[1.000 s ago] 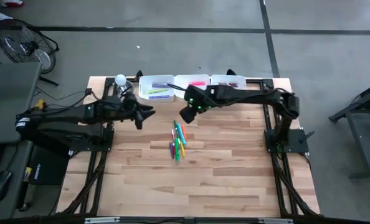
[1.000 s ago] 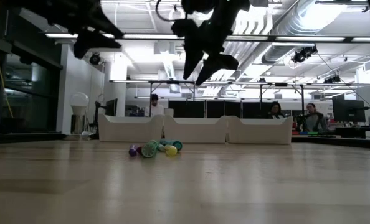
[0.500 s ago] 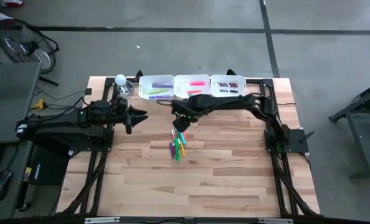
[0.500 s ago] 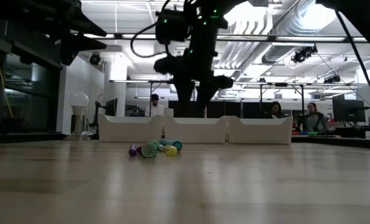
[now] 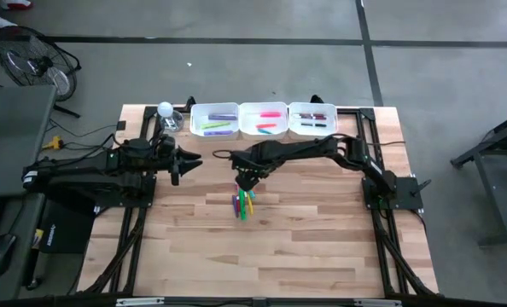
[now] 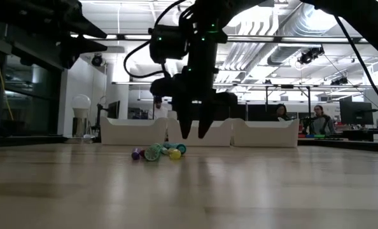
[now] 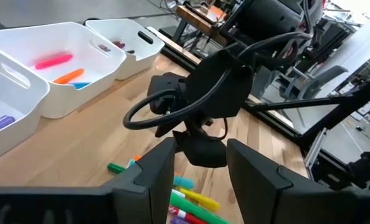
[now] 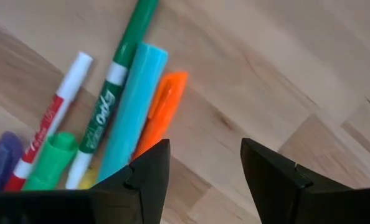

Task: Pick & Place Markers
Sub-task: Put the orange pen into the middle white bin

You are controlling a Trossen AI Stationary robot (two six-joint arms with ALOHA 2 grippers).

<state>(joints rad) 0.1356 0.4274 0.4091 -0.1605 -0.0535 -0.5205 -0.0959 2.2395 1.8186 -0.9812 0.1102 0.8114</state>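
The right claw (image 5: 247, 181) hangs spread above the markers (image 5: 244, 203) (nothing gripped) at table centre; the left claw (image 5: 194, 162), parted and empty, waits at nine o'clock.

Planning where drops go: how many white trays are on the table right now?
3, in a row along the table's far edge: the left tray holds green and purple markers, the middle tray pink and orange ones, the right tray dark ones. None looks hidden.

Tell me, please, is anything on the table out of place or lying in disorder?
Yes. A small heap of markers lies loose and criss-crossed on the bare table, outside the three white trays at its far edge. The right gripper hangs over the heap, jaws open, holding nothing.
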